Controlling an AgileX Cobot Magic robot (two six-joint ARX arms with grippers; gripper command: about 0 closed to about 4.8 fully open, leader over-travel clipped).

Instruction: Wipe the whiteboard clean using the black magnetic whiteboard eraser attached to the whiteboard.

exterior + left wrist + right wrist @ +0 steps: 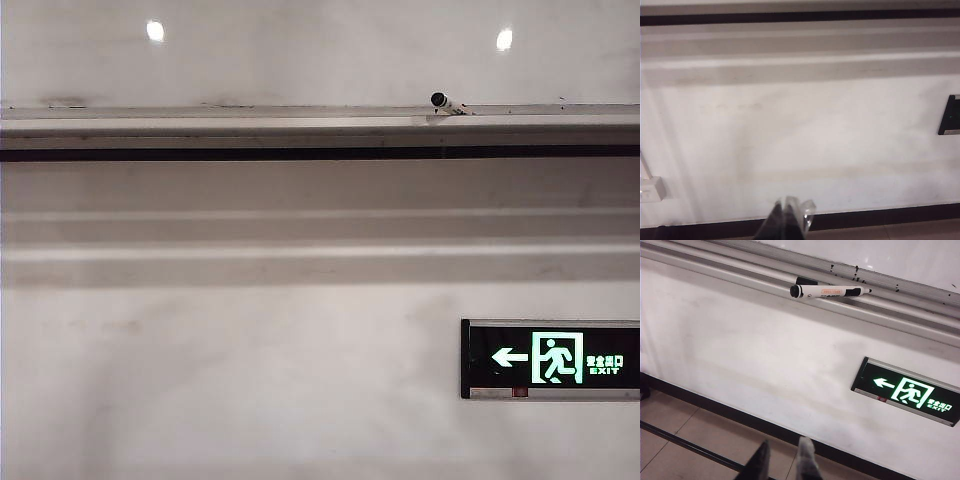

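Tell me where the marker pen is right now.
The marker pen lies flat on the pale metal rail under the whiteboard, above and left of the green exit sign in the right wrist view.

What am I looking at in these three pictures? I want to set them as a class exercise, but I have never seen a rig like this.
A two-armed robot took them, each arm ending in a two-finger gripper. The exterior view comes from a fixed camera facing the wall: the glossy whiteboard is at the top, its metal rail below, and a green exit sign on the wall lower down. The other two cameras sit on the wrists. The left wrist view shows the left gripper shut and empty, pointing at the bare wall. The right wrist view shows the right gripper, fingers slightly apart and holding nothing, above the floor tiles. A marker pen lies on the rail. No eraser is visible in any picture.
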